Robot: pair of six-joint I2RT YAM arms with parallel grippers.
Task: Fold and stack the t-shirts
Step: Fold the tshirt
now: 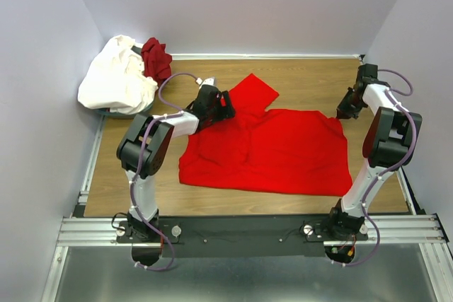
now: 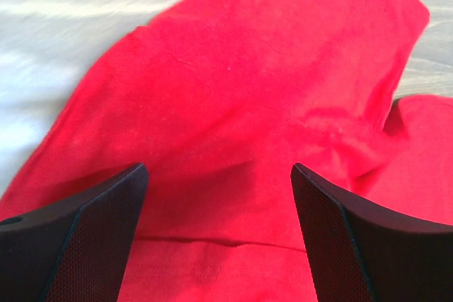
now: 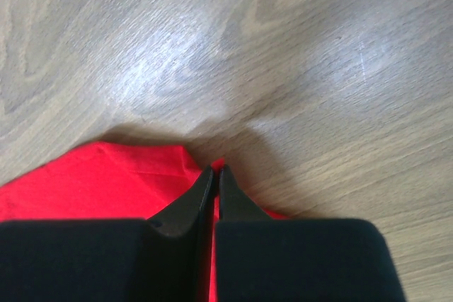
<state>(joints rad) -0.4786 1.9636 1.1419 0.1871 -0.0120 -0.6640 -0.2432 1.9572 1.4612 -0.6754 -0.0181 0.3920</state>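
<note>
My left end effector [image 2: 219, 175] hangs wide open, holding nothing, over the sleeve end of the red t-shirt [image 1: 283, 153], which lies spread across the middle of the counter [image 1: 311, 76]. My right end effector [image 3: 216, 171] is closed, apparently pinching the shirt's far right corner. So thin a pinch could slip, and my left could gather two layers at the wrinkles. The white t-shirt [image 1: 117, 79] and maroon t-shirt [image 1: 156, 58] are heaped far left. Open wood lies beyond the shirt, and the wall is close on my right.

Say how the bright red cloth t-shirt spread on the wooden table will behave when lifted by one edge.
The bright red cloth t-shirt is probably floppy: it lies flat with soft creases. Likely light: the cloth looks thin. Pushed, it should bunch rather than slide whole.
</note>
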